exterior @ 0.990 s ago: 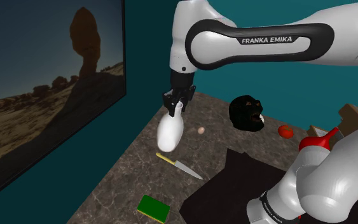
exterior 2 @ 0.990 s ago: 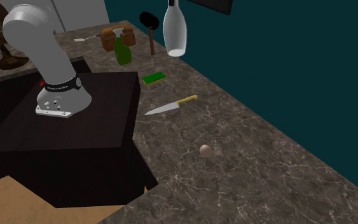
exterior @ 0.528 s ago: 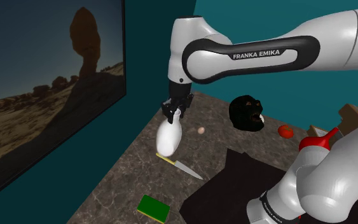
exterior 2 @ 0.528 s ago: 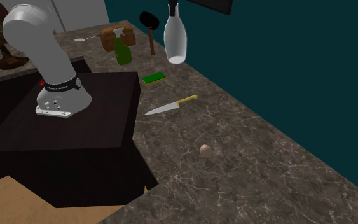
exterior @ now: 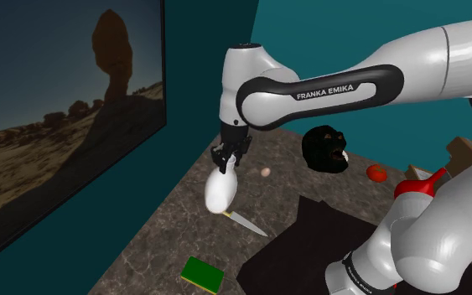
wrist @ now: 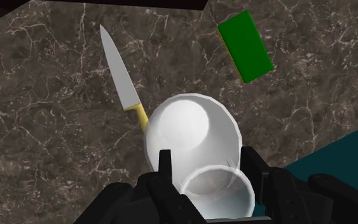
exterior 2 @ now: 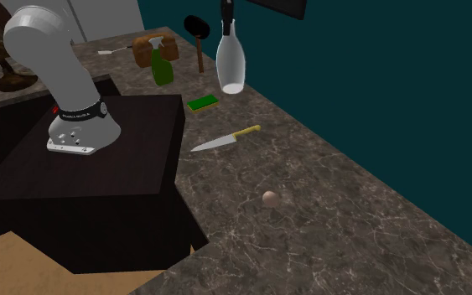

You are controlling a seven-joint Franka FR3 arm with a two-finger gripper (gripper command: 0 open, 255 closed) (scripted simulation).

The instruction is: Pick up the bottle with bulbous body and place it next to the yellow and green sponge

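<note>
The fingers [wrist: 165, 168] clasp the white bottle [wrist: 193, 129] by its neck (hanging above the knife [wrist: 120, 71]).

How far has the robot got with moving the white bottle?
Done: the gripper is shut on the white bottle at its neck, and the bottle hangs above the counter. In hand: carrying it, over the knife. Left: reach the green sponge and set the bottle down beside it.
</note>
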